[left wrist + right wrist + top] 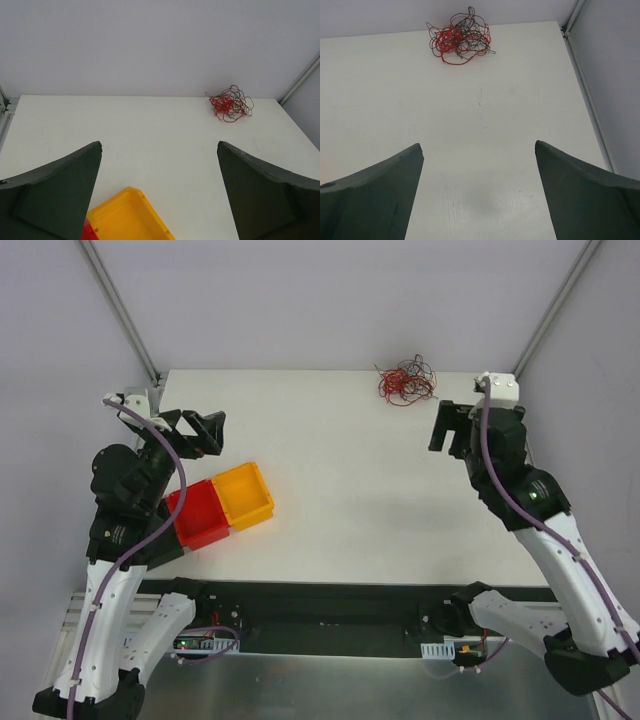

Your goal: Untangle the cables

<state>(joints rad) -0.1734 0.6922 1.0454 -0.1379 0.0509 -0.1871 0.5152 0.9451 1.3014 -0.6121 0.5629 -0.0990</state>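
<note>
Cables (461,37) sit bunched ahead of my right gripper (477,144), slightly left of centre. It and the left gripper (159,143) are wide open, empty. I'd go in low and pinch an outer loop, not the core.

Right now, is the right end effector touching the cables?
Apart. The right wrist view shows the right end effector open, with a stretch of bare table between it and the cables tangled near the far edge.
</note>
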